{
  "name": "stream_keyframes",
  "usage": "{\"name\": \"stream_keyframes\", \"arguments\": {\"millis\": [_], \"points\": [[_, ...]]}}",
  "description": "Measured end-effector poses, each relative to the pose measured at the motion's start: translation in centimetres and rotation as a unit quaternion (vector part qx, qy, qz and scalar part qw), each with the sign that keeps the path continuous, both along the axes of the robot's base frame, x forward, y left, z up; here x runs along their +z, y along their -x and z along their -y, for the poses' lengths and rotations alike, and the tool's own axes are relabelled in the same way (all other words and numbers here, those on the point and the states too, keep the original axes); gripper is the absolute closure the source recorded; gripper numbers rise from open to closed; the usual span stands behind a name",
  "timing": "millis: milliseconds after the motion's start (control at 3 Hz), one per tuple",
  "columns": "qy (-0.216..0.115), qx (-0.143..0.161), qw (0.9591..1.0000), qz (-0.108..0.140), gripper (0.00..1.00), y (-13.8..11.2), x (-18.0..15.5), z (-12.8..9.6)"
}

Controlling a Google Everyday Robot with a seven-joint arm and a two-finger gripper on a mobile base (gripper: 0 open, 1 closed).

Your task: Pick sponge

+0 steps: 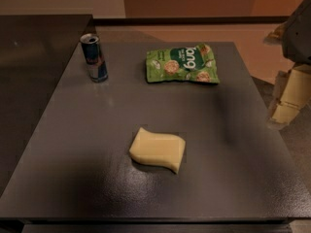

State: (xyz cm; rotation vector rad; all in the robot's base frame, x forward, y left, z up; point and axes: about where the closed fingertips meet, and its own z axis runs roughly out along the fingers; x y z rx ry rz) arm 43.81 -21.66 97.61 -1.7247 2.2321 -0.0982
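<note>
Sponge [157,150], long axis across the table [68,178], lies well left of my gripper [286,106], which is fully open.

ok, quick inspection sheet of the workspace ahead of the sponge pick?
Surface: dark grey table, matte, faint glare near the front.
Job's things: sponge lying flat, front centre, apart from everything else.
Clutter: can upright, far left; snack bag flat, far centre. Neither touches the sponge.
Grippers: gripper at the right edge of the view, by the table's right side, well apart from the sponge.
Cables: nothing seen.
Surroundings: second dark surface on the left; pale floor beyond the table.
</note>
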Motion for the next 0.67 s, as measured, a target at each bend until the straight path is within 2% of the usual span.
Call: {"name": "stream_keyframes", "arguments": {"millis": [333, 667], "points": [[0.0, 0.0, 1.0, 0.001, 0.0, 0.0, 0.0, 0.0], [-0.017, 0.019, 0.9997, -0.001, 0.0, 0.2, -0.8, -2.0]]}}
